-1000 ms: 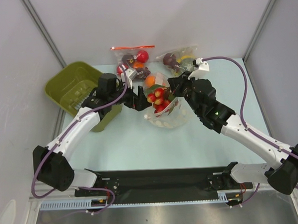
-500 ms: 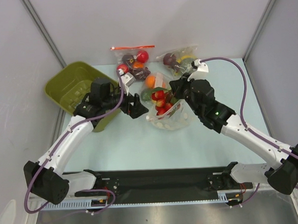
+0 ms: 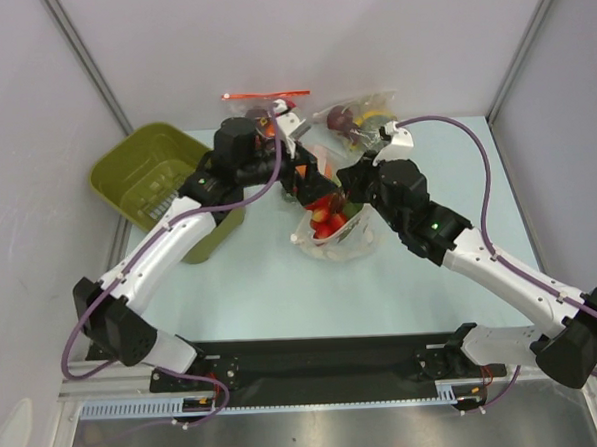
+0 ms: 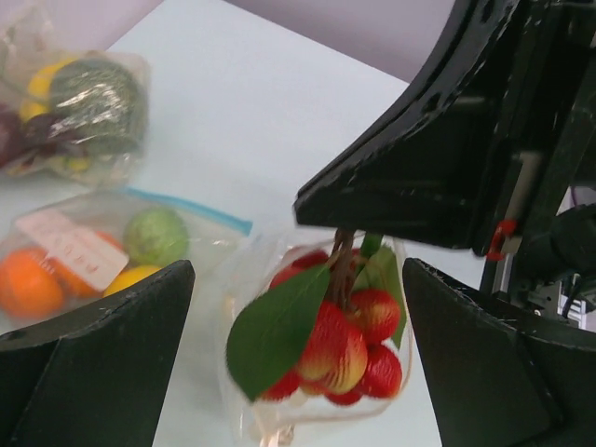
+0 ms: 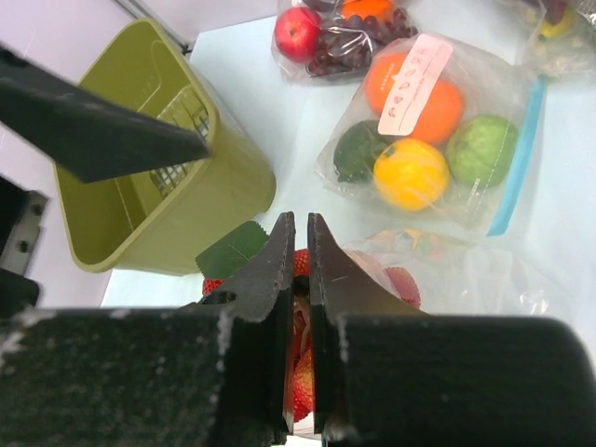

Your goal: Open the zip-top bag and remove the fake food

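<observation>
On the pale table (image 3: 282, 284), the clear crinkly zip-top bag with whitish oblong marks (image 3: 330, 246) stands near the middle with its mouth up. In that mouth is the fake food (image 4: 340, 340), a bunch of glossy red strawberry-like pieces with green leaves on a brown stem. The right pincer (image 5: 298, 233), above the bag, is pinched together on that stem. The left pincer (image 4: 298, 270), just behind the bag, is spread wide and holds nothing. Left of the bag stands an olive-green plastic basket (image 3: 141, 177). Just behind the bag lies a clear bag with a blue zip strip (image 5: 438, 112), holding orange, yellow and green balls. Farther behind lie a red-strip bag (image 3: 268, 110) and another clear fruit bag (image 3: 358, 115).
</observation>
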`<state>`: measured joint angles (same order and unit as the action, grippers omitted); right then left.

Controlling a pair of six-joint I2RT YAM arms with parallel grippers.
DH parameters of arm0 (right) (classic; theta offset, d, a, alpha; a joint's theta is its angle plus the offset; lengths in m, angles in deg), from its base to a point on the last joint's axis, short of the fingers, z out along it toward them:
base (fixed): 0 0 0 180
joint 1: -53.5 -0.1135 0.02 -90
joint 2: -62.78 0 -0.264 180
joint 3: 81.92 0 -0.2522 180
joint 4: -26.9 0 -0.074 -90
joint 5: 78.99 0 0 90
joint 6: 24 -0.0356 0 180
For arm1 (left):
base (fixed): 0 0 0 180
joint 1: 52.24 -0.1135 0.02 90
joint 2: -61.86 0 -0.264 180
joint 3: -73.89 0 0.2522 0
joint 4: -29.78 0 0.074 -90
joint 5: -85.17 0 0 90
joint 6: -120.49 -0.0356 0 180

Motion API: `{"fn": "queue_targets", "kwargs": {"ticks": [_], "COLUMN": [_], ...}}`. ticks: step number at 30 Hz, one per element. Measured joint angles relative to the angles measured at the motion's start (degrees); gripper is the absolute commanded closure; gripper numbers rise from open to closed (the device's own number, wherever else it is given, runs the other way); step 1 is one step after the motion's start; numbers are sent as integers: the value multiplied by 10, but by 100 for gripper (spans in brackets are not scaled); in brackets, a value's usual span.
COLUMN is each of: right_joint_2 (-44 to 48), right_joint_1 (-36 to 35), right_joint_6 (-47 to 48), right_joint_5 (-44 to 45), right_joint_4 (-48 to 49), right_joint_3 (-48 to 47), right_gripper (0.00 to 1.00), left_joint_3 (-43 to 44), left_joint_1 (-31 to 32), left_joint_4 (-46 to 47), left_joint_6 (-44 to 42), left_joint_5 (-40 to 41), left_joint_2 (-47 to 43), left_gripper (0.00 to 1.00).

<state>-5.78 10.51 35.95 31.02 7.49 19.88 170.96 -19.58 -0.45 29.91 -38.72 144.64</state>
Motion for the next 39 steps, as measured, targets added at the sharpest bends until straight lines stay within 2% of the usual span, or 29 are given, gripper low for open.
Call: {"fn": "queue_targets", "kwargs": {"ticks": [4, 14, 18, 20, 21, 23, 24, 26, 28, 31, 32, 33, 35, 36, 38, 39], "right_joint_2": [3, 20, 20, 20, 20, 20, 20, 20, 21, 19, 20, 20, 20, 21, 25, 29], "right_joint_1": [1, 3, 3, 3, 3, 3, 3, 3, 3, 6, 8, 9, 11, 13, 16, 18], "right_joint_6": [-5, -29, -39, -42, -43, -45, -45, -46, -44, -45, -45, -45, -47, -48, -49, -49], "right_joint_5": [-3, -20, -29, -33, -35, -39, -40, -42, -42, -39, -39, -39, -41, -44, -49, -48], "right_joint_4": [-12, -14, -14, -14, -14, -13, -14, -16, -21, -28, -35, -40, -45, -49, -56, -59], "right_joint_3": [0, 0, 0, 0, 0, 0, 0, 0, 0, 0, 0, 0, 0, 0, 0, 0], "right_gripper": [100, 100, 100, 100, 100, 100, 100, 100, 100, 100, 100, 100, 97, 87, 74, 63], "left_joint_3": [8, -1, -1, -2, -3, -4, -5, -5, -6, -12, -15, -17, -21, -23, -25, -26], "left_joint_1": [29, 44, 55, 61, 64, 68, 69, 70, 66, 70, 73, 73, 73, 73, 75, 76], "left_joint_4": [11, 24, 27, 27, 27, 27, 26, 26, 24, 24, 24, 24, 27, 28, 32, 31], "left_joint_6": [-1, -2, -3, -5, -5, -9, -9, -11, -12, -17, -20, -20, -20, -20, -20, -20], "left_joint_5": [-11, -40, -44, -44, -44, -43, -44, -40, -33, -40, -39, -39, -41, -41, -41, -41], "left_joint_2": [35, 47, 59, 66, 70, 76, 78, 81, 83, 83, 83, 83, 83, 83, 83, 83], "left_gripper": [0, 0, 4, 12, 23, 35, 49, 64, 84, 89, 96, 99, 100, 100, 100, 100]}}
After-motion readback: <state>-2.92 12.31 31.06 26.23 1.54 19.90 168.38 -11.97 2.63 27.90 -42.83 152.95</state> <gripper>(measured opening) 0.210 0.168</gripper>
